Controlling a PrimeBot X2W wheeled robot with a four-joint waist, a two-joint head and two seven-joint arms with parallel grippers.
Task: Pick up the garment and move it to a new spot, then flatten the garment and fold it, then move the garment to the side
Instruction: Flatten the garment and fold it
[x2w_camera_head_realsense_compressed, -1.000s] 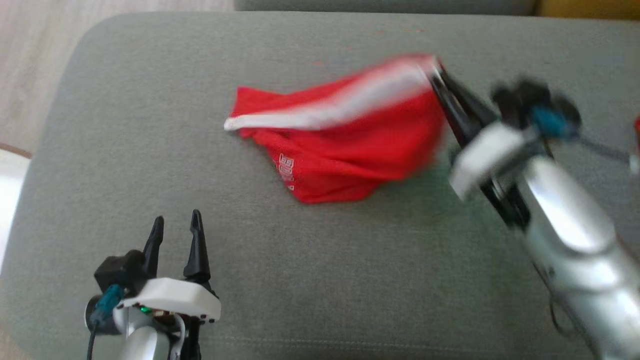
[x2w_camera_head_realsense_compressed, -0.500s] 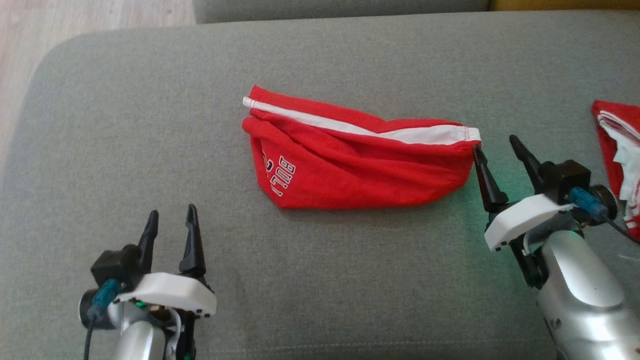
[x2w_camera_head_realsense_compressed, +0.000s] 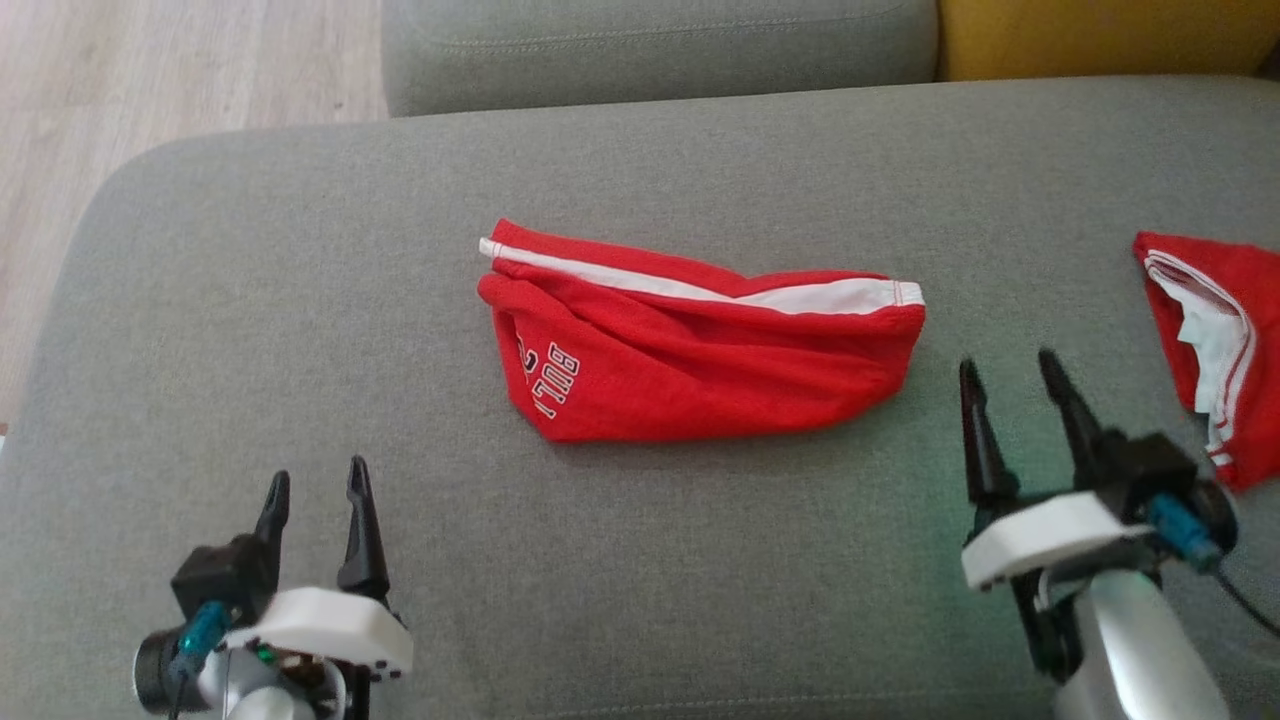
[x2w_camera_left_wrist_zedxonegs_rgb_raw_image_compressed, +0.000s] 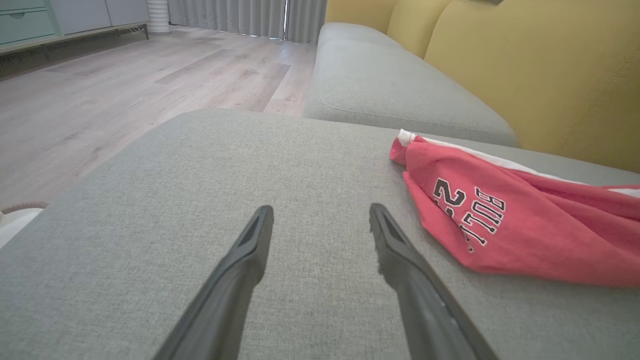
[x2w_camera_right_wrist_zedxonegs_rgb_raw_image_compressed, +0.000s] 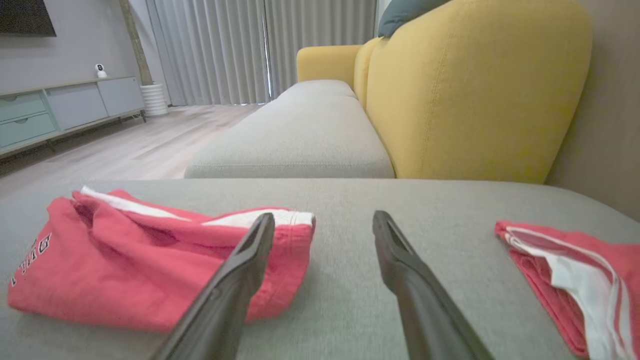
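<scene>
**Nothing held**

Head view: the red garment (x2w_camera_head_realsense_compressed: 700, 360) lies bunched on the cushion (x2w_camera_head_realsense_compressed: 300, 300). My left hand (x2w_camera_head_realsense_compressed: 316, 472) and right hand (x2w_camera_head_realsense_compressed: 1007, 362) stand fingers apart, clear of it.

Left wrist: garment lies right of my fingers.

Right wrist: its hem sits behind my left finger.

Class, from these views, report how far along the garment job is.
Seemingly done: the crumpled red cloth garment with a white stripe lies placed on the grey fabric cushion. In hand: nothing; the left claw and right claw stand open, clear of it. Left: flattening, folding, moving it aside.
</scene>
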